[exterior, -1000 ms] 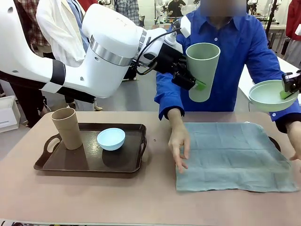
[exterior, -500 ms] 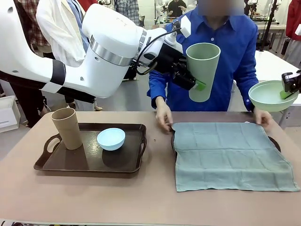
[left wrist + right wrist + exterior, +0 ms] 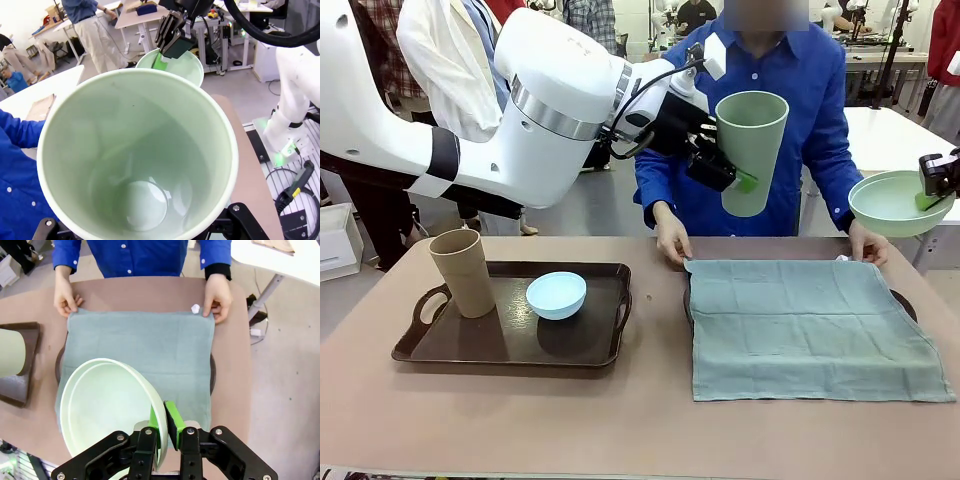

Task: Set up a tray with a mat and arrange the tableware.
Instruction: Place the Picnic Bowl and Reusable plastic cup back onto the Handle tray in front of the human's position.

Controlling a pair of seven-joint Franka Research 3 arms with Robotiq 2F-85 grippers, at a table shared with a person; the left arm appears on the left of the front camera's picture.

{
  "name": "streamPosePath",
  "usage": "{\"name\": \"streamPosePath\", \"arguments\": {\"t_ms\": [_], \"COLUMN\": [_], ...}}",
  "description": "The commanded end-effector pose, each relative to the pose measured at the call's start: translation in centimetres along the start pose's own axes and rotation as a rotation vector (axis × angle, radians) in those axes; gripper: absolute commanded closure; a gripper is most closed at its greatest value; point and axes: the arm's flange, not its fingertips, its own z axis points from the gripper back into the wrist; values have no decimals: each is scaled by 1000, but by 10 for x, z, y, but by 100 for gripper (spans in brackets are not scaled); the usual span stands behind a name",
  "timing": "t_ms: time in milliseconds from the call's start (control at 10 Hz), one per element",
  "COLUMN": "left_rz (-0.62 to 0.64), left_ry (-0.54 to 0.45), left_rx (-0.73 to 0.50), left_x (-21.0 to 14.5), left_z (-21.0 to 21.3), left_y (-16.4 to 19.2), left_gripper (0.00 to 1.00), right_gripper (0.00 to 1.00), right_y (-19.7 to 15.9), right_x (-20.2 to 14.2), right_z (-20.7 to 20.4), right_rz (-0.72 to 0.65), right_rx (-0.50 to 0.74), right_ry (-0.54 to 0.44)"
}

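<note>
My left gripper (image 3: 740, 180) is shut on the pale green cup (image 3: 751, 150), holding it upright high above the table's middle; the left wrist view looks down into that cup (image 3: 135, 160). At the far right my right gripper (image 3: 932, 188) pinches the rim of the pale green bowl (image 3: 892, 203); the right wrist view shows its green pads (image 3: 167, 420) clamped on the bowl (image 3: 107, 405) above the mat (image 3: 140, 352). The grey-green mat (image 3: 810, 325) lies spread over a dark tray (image 3: 906, 303). A person's hands (image 3: 672, 243) hold its far corners. The tan cup (image 3: 463, 272) and light blue bowl (image 3: 556, 295) stand on the left tray (image 3: 510, 345).
The person in a blue shirt (image 3: 770, 90) stands at the far side of the table, right behind the held cup. A white table (image 3: 880, 140) is at the back right. Bare tabletop (image 3: 660, 330) runs between the two trays and along the near edge.
The person's hands moved from the mat's surface to its far corners and pulled it flat. Both arms stayed still with the cup and bowl.
</note>
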Motion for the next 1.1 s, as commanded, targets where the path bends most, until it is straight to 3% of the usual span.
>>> {"name": "streamPosePath", "arguments": {"t_ms": [0,900,1000], "left_rz": [-1,-1,0], "left_ry": [-4,-4,0], "left_rx": [-3,-3,0], "left_x": [2,2,0], "left_z": [1,1,0], "left_y": [0,0,0], "left_gripper": [73,73,16], "right_gripper": [100,100,92], "right_y": [1,1,0], "right_x": [2,2,0], "right_z": [0,0,0], "right_rz": [4,4,0], "right_rx": [-4,-4,0], "right_ry": [-13,-13,0]}}
